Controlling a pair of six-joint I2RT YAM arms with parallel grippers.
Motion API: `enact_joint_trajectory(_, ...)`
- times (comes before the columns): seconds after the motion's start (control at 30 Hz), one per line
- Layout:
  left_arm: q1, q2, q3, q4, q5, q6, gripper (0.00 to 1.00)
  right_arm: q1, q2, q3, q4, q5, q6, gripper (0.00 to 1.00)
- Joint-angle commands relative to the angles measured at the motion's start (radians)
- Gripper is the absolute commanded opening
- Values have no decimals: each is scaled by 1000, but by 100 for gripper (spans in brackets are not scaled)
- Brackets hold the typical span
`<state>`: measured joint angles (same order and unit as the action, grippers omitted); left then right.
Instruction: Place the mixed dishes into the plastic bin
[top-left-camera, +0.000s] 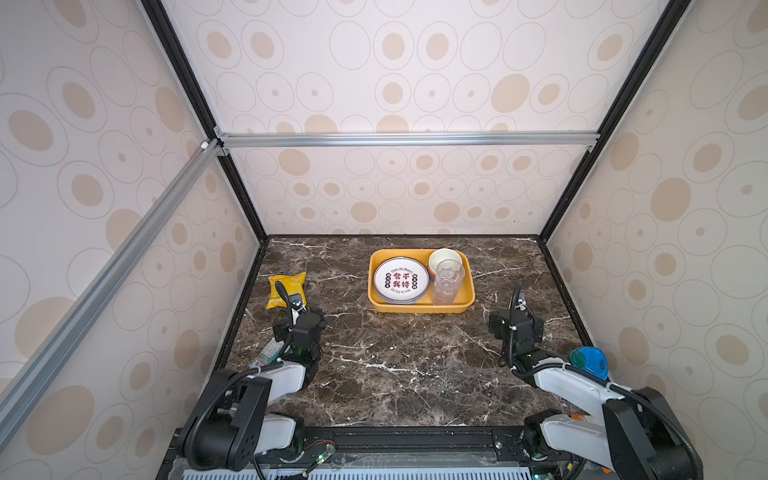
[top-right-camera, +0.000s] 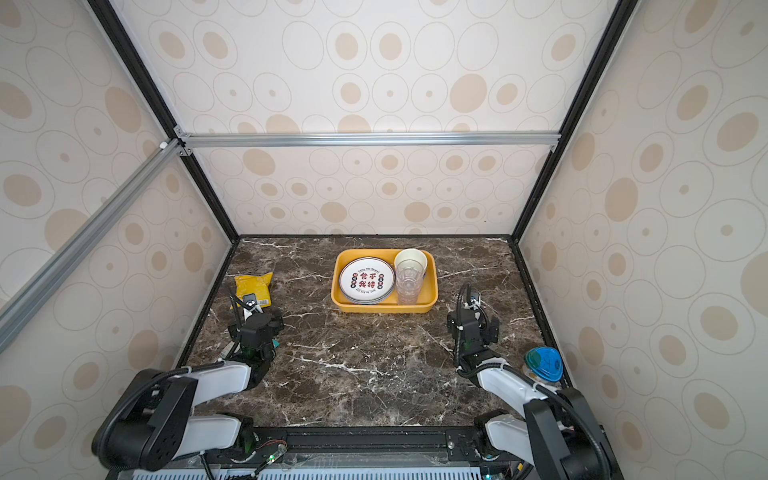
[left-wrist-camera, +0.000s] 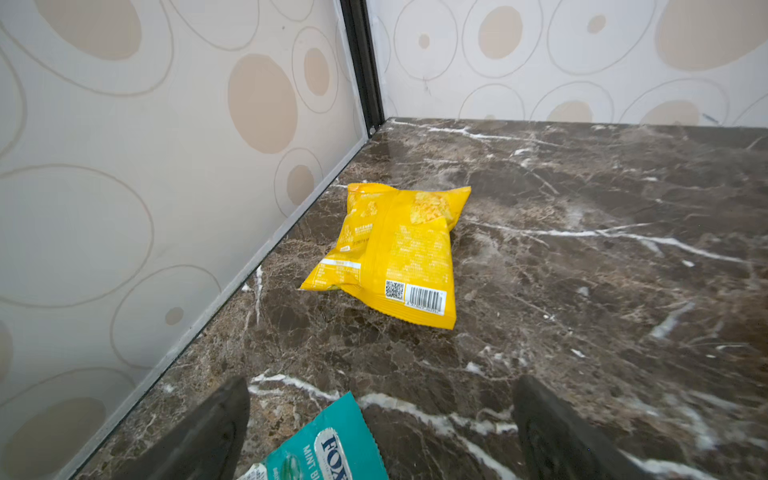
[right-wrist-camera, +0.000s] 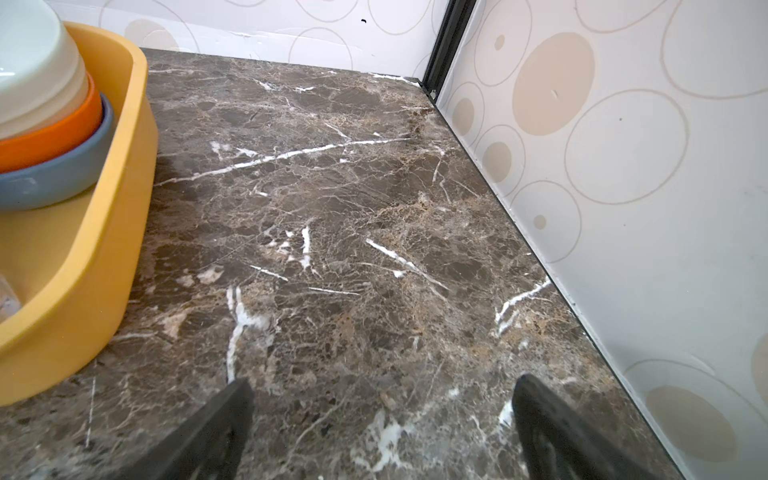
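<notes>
The plastic bin (top-left-camera: 422, 308) sat toward 12 o'clock on the tabletop (top-left-camera: 399, 374). It held the printed plates (top-left-camera: 401, 279) at its 9 o'clock side, the stacked bowls (top-left-camera: 444, 257) in its 1 o'clock corner and the clear cups (top-left-camera: 448, 284) at 3 o'clock. The left gripper (left-wrist-camera: 382, 382), jaws wide and empty, hung above a teal mint packet (left-wrist-camera: 332, 444) at 8 o'clock, facing the yellow snack bag (left-wrist-camera: 395, 257) at 10 o'clock. The right gripper (right-wrist-camera: 382, 381), jaws wide and empty, hung at 4 o'clock, with a blue-lidded jar (top-left-camera: 589, 363) beside its arm. Only tabletop lay between each gripper and the bin.
</notes>
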<state>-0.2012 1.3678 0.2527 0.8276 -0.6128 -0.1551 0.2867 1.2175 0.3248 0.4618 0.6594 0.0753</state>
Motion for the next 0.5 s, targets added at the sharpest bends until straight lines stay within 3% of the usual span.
enact_joint_trajectory(0.0,22,54,-4,339,18,111,98,-21,43,-30,274,-9,-93,100)
enact_joint_trajectory(0.1,57,149,-68,595,64,139,98,-62,95,-34,373,-113,-107,100)
enact_joint_trajectory(0.17,60,130,-72,544,170,148,98,-81,136,-37,437,-175,-106,100)
enact_joint_trajectory(0.23,64,177,-108,687,202,179,98,-98,217,-52,553,-237,-125,100)
enact_joint_trajectory(0.3,72,194,-119,690,234,154,98,-108,327,-61,675,-254,-130,100)
enact_joint_trajectory(0.33,81,259,-119,798,241,181,98,-110,379,-52,733,-256,-150,100)
enact_joint_trajectory(0.4,84,194,-51,540,258,143,98,-110,355,-5,588,-239,-129,100)
enact_joint_trajectory(0.43,97,225,-60,627,268,153,98,-123,316,30,456,-265,-100,100)
enact_joint_trajectory(0.47,93,230,-66,631,262,161,98,-149,325,43,460,-317,-96,100)
